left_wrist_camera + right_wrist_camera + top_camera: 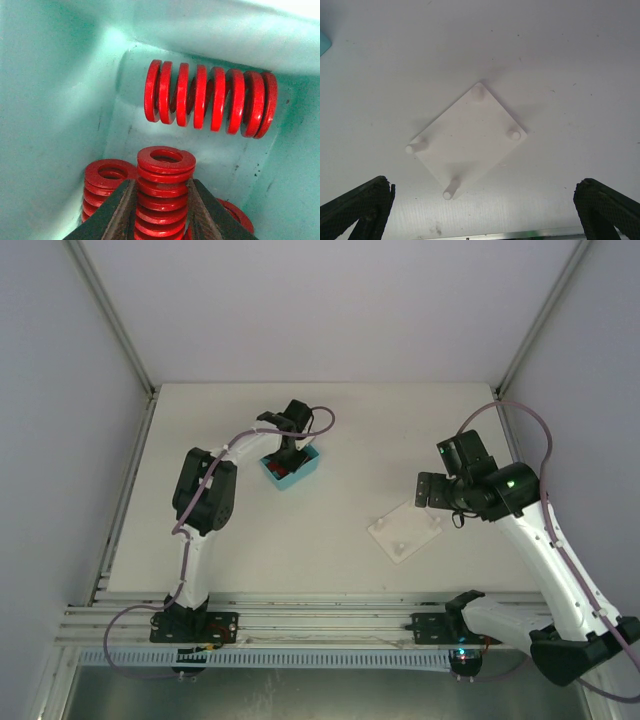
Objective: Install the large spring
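My left gripper reaches down into the teal bin. In the left wrist view its two dark fingers press on both sides of an upright red spring. A longer red spring lies on its side against the bin's far wall. Another upright red spring stands to the left, and part of one more shows to the right. My right gripper is open and empty, hovering over the white base plate, which has four white pegs, one at each corner.
The plate lies on the white table right of centre. The bin's walls close in around the left fingers. An aluminium rail runs along the table's near edge.
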